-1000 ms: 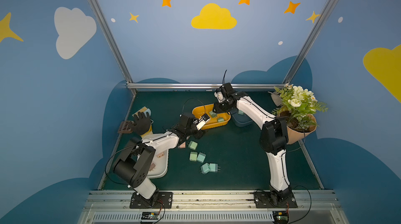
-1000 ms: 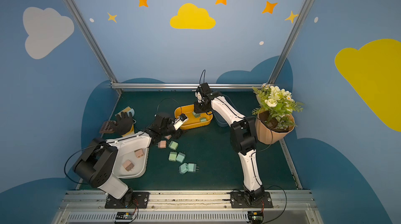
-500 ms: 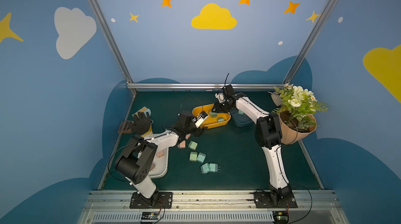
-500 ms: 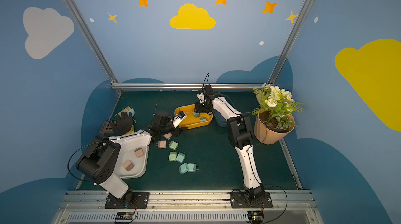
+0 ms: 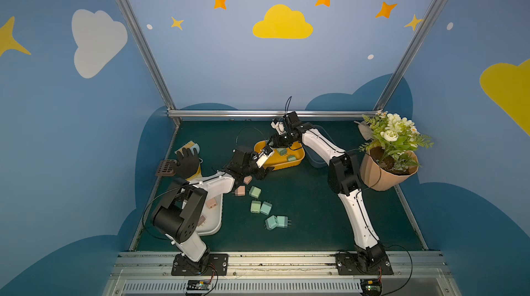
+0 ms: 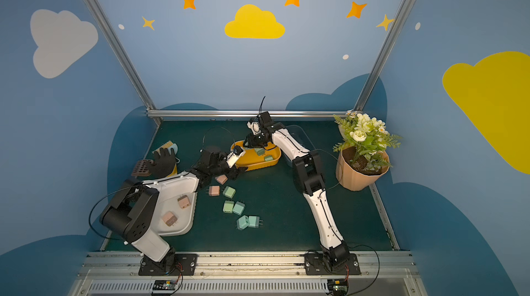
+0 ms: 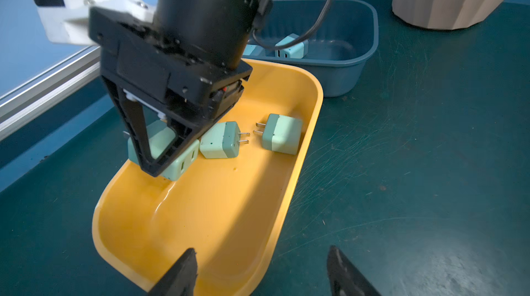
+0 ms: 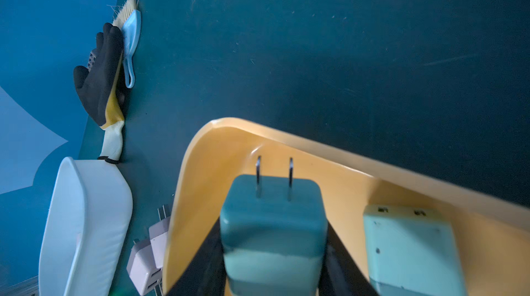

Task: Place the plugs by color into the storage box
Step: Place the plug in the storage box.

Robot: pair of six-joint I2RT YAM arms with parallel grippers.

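In a top view, you see loose plugs (image 5: 254,206) lying on the worktop (image 5: 309,217). Your left wrist view shows the left pincer (image 7: 261,251) spread wide and empty at the yellow tray (image 7: 218,208). Your right wrist view shows the right pincer (image 8: 272,240) clamped on a green plug (image 8: 272,217) inside that tray.

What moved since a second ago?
The right arm's elbow swung in toward the middle; its tool stayed shut on the green plug inside the yellow bin. Nothing was grabbed or dropped. The left tool, open and empty, barely shifted. The loose plugs stayed put.
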